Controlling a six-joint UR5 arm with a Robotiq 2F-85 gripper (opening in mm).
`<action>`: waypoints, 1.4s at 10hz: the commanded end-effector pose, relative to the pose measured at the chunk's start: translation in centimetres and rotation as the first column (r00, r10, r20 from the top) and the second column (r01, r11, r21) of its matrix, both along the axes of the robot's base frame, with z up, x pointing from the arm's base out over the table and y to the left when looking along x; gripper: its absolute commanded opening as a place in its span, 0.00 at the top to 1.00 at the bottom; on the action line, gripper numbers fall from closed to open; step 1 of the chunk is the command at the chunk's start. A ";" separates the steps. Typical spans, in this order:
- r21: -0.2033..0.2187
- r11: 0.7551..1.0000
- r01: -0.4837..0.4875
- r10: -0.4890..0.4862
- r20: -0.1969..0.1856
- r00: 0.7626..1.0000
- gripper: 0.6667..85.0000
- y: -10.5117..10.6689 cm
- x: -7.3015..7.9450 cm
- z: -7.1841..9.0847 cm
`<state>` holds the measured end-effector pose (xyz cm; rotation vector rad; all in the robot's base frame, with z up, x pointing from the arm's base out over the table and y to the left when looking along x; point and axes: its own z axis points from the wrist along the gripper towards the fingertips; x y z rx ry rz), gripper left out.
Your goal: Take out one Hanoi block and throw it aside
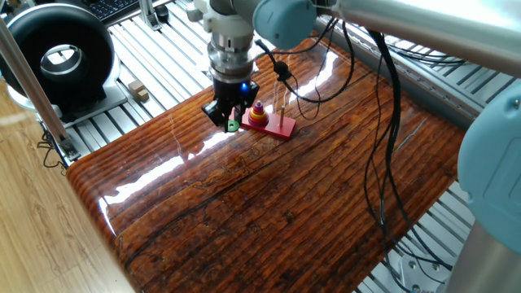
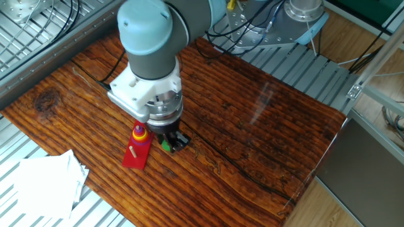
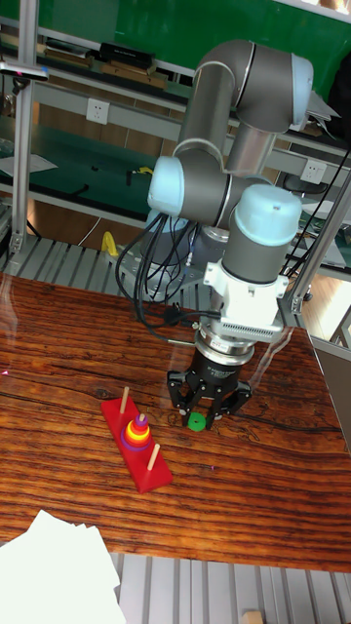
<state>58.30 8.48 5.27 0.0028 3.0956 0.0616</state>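
The Hanoi block (image 3: 197,421) is a small green ring held between my fingertips just above the wooden tabletop. It also shows as a green spot under the gripper (image 1: 234,124) in one fixed view and again (image 2: 166,145) in the other fixed view. My gripper (image 3: 203,413) is shut on it and points straight down beside the red peg base (image 3: 136,450). The base (image 1: 278,127) carries three pegs, and the middle peg holds a stack of rings (image 3: 139,430) in yellow, red and purple. The gripper stands clear of the pegs, a short way off the base's long side.
White paper sheets (image 2: 44,183) lie off the table's edge near the base. A black round device (image 1: 57,57) and a small wooden block (image 1: 140,92) sit on the slatted frame beyond the tabletop. Cables (image 1: 383,122) hang over the table's far part.
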 end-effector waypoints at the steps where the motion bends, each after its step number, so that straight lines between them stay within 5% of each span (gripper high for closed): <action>1: 0.011 1.000 0.009 -0.009 -0.003 1.000 0.71 0.3 -0.5 -0.9; 5: -0.007 1.000 0.000 0.000 0.005 1.000 0.69 -0.3 -0.7 -1.2; 11: 0.010 1.000 -0.026 0.026 0.018 1.000 0.43 0.1 -0.8 -1.5; 14: -0.001 0.999 -0.034 0.034 0.014 0.999 0.39 -0.2 -0.9 -1.5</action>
